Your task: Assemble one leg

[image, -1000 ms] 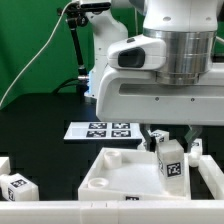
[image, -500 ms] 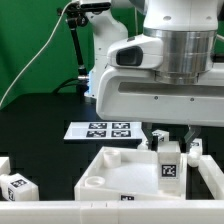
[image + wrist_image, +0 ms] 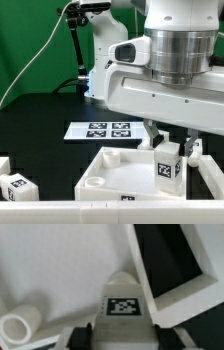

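My gripper (image 3: pixel 170 148) is shut on a white leg (image 3: pixel 167 166) with a black-and-white tag on its face. It holds the leg upright over the right part of the large white square panel (image 3: pixel 120 172). In the wrist view the leg (image 3: pixel 124 303) runs out from between my two dark fingers (image 3: pixel 80 336), its tip pointing at the panel's surface (image 3: pixel 60 269) close to the panel's raised edge (image 3: pixel 170 297). A round corner hole of the panel (image 3: pixel 14 328) shows beside it. Whether the leg's tip touches the panel I cannot tell.
Another tagged leg (image 3: pixel 18 188) lies at the exterior view's left, near a further white part (image 3: pixel 4 164). The marker board (image 3: pixel 103 129) lies flat behind the panel. A white rail (image 3: pixel 60 212) runs along the front. A green backdrop stands behind.
My gripper has turned in place with the leg.
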Tool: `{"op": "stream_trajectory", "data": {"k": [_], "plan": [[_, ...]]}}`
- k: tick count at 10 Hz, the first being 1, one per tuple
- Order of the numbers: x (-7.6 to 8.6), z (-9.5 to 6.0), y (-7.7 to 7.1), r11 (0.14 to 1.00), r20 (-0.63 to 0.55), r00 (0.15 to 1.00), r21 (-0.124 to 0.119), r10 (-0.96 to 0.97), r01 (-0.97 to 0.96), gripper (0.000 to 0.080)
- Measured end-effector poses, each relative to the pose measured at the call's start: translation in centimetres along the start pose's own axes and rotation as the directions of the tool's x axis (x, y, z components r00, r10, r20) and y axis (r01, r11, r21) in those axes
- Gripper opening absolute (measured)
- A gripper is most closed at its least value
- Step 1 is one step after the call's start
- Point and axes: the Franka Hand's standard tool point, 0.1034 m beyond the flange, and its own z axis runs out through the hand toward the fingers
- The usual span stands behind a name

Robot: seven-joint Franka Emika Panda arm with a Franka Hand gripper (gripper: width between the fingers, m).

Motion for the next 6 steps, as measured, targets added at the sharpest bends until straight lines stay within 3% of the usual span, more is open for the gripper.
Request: {"op": "stream_trajectory", "data": {"k": [3,6], "plan": [[-0.21,0.04,-0.19,0.951,0.016,0.951,0.009,0.308,-0.308,0.0288],[-0.52,0.12,-0.55,0.801,0.037,0.801,0.009,0.598,-0.599,0.0287]]}}
